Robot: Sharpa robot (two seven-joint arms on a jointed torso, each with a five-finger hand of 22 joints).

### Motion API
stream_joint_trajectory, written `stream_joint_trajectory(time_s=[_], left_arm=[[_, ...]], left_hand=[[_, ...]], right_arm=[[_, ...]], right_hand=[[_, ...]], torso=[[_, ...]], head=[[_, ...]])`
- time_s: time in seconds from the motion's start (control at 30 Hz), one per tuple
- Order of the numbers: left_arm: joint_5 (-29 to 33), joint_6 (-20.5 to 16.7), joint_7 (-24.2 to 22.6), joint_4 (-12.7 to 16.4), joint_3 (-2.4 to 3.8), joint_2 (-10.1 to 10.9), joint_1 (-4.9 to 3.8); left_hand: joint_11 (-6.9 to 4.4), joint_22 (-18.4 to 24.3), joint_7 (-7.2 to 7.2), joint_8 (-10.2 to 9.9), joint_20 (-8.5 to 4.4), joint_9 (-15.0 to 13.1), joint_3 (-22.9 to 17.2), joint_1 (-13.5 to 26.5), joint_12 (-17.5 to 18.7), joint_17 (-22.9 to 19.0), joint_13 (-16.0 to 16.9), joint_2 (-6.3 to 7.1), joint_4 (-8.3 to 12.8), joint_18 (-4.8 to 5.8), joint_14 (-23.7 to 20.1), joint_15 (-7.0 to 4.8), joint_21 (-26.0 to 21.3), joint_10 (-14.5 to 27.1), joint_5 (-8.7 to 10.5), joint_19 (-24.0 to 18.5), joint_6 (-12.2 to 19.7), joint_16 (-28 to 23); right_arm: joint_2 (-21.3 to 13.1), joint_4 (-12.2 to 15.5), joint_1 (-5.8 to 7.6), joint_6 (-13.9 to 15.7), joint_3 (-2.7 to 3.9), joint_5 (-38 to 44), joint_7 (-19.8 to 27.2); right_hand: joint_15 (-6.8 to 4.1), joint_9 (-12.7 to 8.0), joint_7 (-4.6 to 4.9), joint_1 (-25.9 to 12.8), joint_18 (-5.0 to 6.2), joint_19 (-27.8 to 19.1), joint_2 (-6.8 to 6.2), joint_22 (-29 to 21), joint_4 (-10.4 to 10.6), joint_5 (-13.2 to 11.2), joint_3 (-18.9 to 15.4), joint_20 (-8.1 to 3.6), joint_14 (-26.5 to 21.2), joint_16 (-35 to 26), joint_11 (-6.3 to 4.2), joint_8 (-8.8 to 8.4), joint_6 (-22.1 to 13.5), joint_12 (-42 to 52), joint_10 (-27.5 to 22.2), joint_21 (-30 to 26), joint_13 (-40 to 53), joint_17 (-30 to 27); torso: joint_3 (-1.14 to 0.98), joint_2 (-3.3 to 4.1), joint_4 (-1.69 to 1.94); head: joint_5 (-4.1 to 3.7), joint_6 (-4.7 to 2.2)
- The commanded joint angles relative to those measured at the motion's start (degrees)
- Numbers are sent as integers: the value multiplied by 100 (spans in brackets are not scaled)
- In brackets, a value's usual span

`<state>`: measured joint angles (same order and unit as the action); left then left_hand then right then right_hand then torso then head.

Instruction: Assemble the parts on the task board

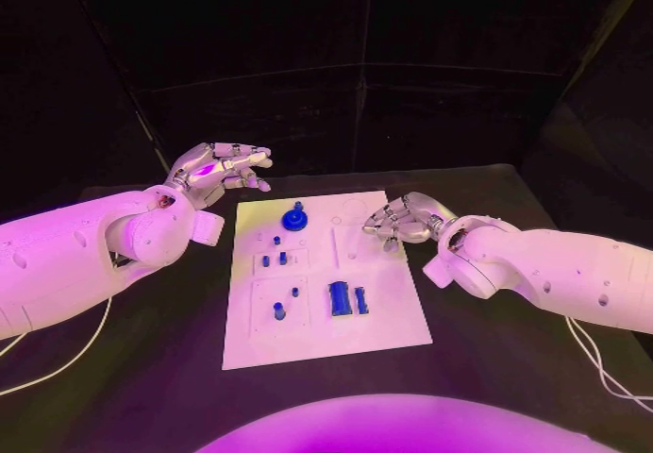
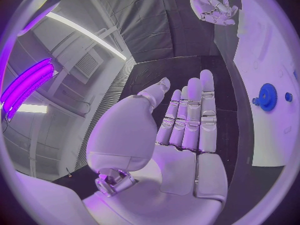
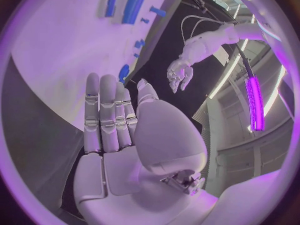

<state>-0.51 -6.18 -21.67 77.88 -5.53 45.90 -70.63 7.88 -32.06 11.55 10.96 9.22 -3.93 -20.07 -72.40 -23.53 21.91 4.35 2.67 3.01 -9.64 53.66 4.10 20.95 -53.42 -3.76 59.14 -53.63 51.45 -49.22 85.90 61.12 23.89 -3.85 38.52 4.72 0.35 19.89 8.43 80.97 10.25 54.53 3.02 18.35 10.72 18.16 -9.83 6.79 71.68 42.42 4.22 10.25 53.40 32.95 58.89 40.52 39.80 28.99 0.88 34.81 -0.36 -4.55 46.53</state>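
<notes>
Currently both hands hover empty. Left hand (image 1: 218, 170) hangs over the black worktop (image 1: 163, 377) past the far-left corner of the white rectangular task board (image 1: 388, 330), fingers loosely curled, apart. Right hand (image 1: 394, 219) hangs at the board's right edge, fingers bent, holding nothing.

Blue toothed gear (image 1: 294, 220) stands near the board's far end; 2 blue upright blocks (image 1: 341, 298) sit nearer.

Step unclear: fits pause between placements or finish. Any next pick needs a fine pinch.

Left wrist view shows flat open palm (image 2: 181, 130) and gear teeth (image 2: 267, 96); head view gives layout.
</notes>
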Motion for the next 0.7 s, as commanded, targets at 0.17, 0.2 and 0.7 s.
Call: stream_joint_trajectory(time_s=[0.17, 0.2, 0.7], left_arm=[[243, -166, -444, -572, -2, -428, 85], [274, -198, -477, -684, -2, -516, 100], [665, -1064, -793, -1650, 7, -1299, 413]], left_hand=[[64, 596, -92, -79, 256, 16, -190, -105, 566, -1039, -86, -37, 25, -85, 243, 109, -703, -309, -21, -630, -97, -2088], [37, 645, -71, -104, 275, 17, -199, -89, 627, -1088, -83, -28, 13, -77, 228, 146, -755, -331, -19, -670, -92, -2242], [239, 1573, -163, -638, 713, 17, 75, -39, 1535, -1716, -78, -46, -46, -92, -178, 532, -1704, 74, -20, -1815, 121, -4062]], right_arm=[[769, -1259, 54, -497, 10, -2362, 1778], [876, -1418, 55, -570, 11, -2413, 1855], [1914, -2868, 51, -1320, 32, -2696, 2291]], right_hand=[[295, -319, 185, 376, -9, -462, 143, -617, -64, -313, 118, 318, -490, -1750, 222, -305, 120, -1480, 101, -1074, -1716, -646], [341, -366, 204, 441, -17, -548, 164, -681, -89, -329, 165, 362, -617, -1963, 238, -356, 134, -1603, 119, -1193, -1884, -744], [838, -1178, 340, 202, 29, -1115, 68, -1373, -494, -421, 507, 890, -1457, -3721, 552, -670, -37, -2482, -116, -2477, -3474, -1935]], torso=[[93, -334, 47], [97, -361, 62], [3, -471, 136]], head=[[-12, -225], [-14, -256], [118, -543]])
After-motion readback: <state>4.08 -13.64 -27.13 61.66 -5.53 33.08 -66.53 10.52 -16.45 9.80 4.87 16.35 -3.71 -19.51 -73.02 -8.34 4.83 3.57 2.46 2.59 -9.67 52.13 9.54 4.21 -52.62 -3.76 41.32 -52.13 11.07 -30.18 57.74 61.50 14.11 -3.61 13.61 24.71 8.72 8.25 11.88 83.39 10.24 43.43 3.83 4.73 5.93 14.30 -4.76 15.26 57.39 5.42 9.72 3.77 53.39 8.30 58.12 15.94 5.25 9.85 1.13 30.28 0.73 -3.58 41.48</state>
